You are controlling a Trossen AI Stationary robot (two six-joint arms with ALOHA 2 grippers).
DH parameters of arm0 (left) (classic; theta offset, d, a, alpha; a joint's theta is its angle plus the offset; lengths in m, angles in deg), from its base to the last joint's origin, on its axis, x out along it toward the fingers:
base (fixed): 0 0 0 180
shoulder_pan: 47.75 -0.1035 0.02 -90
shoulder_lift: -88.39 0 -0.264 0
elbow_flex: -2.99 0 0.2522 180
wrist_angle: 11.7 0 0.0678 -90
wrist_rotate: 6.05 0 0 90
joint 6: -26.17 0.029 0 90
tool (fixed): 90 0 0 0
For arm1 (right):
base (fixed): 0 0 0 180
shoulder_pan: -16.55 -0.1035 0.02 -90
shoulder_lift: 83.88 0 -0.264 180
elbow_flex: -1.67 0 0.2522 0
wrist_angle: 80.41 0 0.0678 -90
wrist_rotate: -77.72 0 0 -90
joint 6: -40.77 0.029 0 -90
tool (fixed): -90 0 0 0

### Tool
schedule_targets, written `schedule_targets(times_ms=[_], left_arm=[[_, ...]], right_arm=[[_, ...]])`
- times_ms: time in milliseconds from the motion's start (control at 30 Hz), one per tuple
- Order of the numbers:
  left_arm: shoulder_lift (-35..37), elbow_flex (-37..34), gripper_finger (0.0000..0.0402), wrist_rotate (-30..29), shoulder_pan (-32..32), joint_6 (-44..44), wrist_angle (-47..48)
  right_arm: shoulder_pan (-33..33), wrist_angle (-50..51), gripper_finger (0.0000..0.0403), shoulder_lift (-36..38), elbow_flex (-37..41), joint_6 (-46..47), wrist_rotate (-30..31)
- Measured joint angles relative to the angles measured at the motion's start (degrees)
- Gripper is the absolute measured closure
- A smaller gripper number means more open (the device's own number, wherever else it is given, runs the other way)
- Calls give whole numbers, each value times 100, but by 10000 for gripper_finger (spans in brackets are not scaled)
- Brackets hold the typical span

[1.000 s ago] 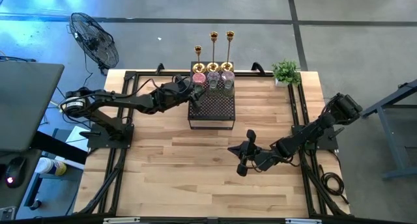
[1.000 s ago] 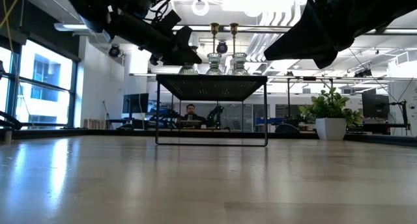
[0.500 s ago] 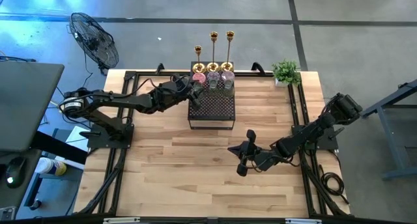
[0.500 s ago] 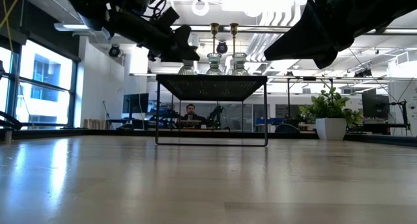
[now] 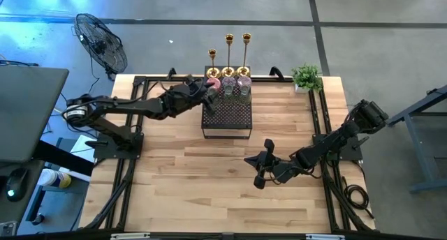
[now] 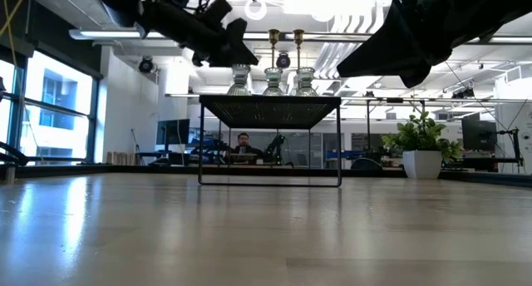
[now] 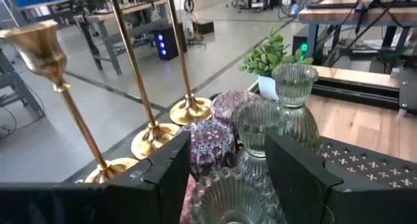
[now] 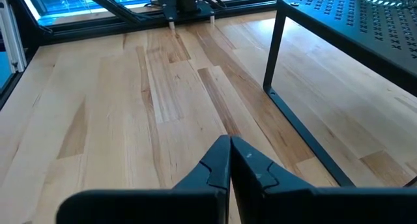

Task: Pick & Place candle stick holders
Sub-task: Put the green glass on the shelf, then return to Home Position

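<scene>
I have the left gripper up at the far left corner of the black mesh stand, which sits toward the far edge of the table, near its middle. In the left wrist view its fingers stand apart with a clear ribbed glass cup between them; I cannot tell whether the pads touch it or whether it is lifted off the mesh. From the low view, that gripper hangs just above the leftmost glass cup on the stand's top.

The rest of the glass cups are bunched along the stand's far edge: pink-purple patterned ones and pale green ribbed ones, close together or touching. Just behind them, at the table's far edge, stand the three gold candlesticks, upright in a row, the left one shorter than the other two. In the left wrist view their round bases sit right beside the patterned cups.

The right gripper waits over the bare wood toward the table's near right part, well apart from the stand. Its fingers are pressed together with nothing between them.

A small potted plant sits at the table's far right corner. Through the stand's legs in the low view, I see a person seated in the room behind.
</scene>
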Motion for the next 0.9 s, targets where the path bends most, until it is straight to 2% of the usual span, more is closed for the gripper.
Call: schedule_targets(times_ms=[300, 400, 533, 667, 767, 900], left_arm=[[559, 225, 219, -8, 11, 304, 817], [948, 225, 244, -46, 168, 651, 1151], [1461, 229, 295, -46, 625, 891, 1858], [1909, -63, 354, 508, 1078, 957, 2492], [2277, -562, 392, 1249, 1281, 942, 2623], [2823, -1258, 391, 2114, 1199, 854, 2526]], right_arm=[[0, 2, 402, 0, 0, 0, 0], [0, 16, 401, 0, 0, -6, 19], [0, 100, 402, 0, 0, -139, 57], [0, 311, 402, 0, 5, -843, -105], [89, 329, 402, 163, 184, -1441, -721], [611, -432, 402, 842, 985, -2029, -1710]])
